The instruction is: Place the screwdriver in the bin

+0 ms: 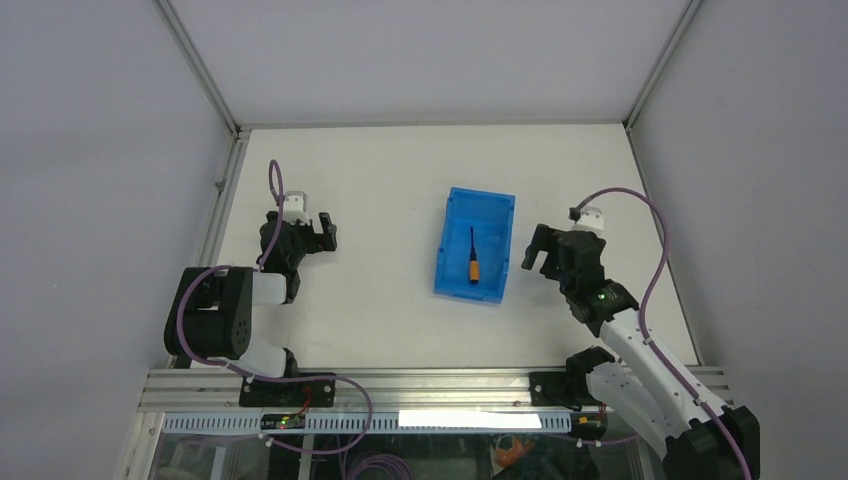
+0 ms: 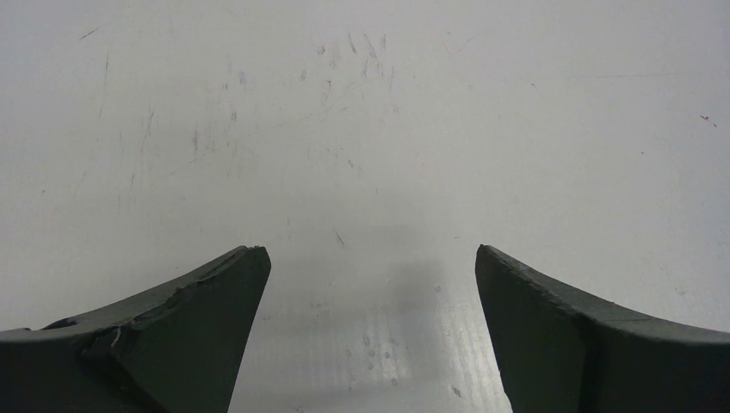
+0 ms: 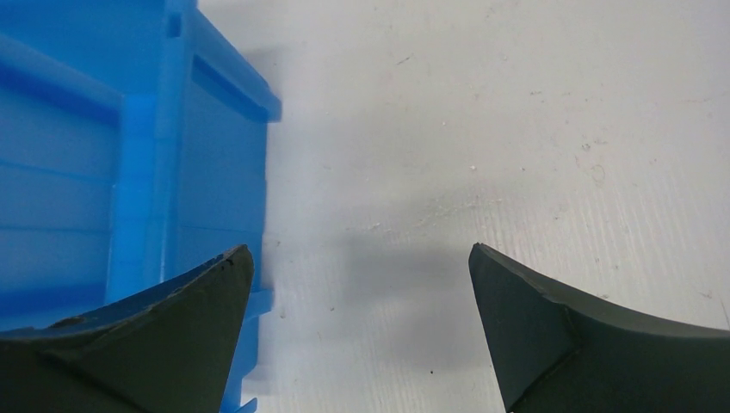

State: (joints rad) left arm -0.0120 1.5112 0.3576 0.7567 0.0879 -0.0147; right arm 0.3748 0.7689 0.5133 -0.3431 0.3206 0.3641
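We see the screwdriver (image 1: 473, 258) lying inside the blue bin (image 1: 443, 250). Our right gripper (image 1: 537, 258) hangs released and empty just beside it; we judge the placing done, with only a retreat left

There was one bin (image 1: 449, 243) and one screwdriver (image 1: 473, 254). Two grippers showed: one left gripper (image 1: 316, 234), one right gripper (image 1: 538, 258).

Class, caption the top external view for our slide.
Screwdriver lies in the bin; left gripper and right gripper open, empty.
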